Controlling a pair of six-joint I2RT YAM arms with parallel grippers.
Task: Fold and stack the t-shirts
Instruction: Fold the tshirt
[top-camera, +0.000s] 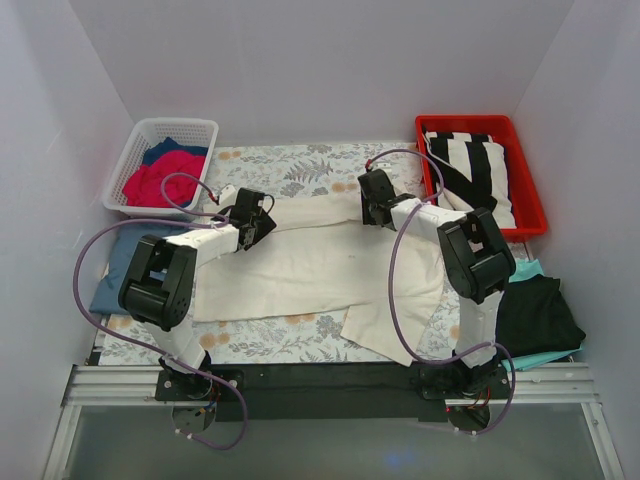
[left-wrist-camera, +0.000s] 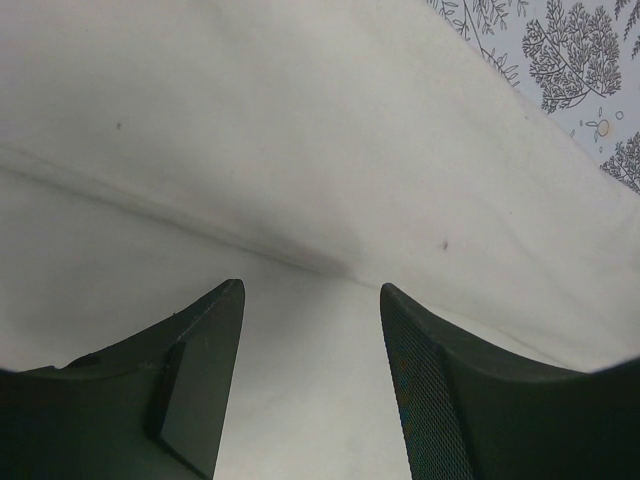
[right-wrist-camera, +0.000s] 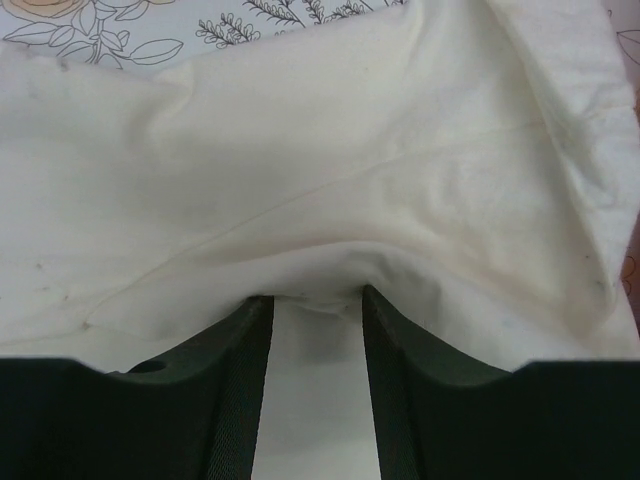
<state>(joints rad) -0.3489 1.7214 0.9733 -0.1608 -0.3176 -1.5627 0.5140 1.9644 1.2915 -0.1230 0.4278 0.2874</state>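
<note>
At the cream t-shirt's (top-camera: 300, 270) far edge, left end effector (left-wrist-camera: 312, 290) released, right end effector (right-wrist-camera: 315, 298) released astride a pucker; I'd pinch both evenly before folding.

Shows the right gripper (right-wrist-camera: 315, 297) pressed low into the cream t-shirt (right-wrist-camera: 330, 170), dark fingers (right-wrist-camera: 225, 400) parted narrowly. Shows a raised fold of cloth bunched across both tips. Leaves the desk's floral table covering (right-wrist-camera: 120, 30) bare along the top and right side, cloth over most of the rest.
</note>
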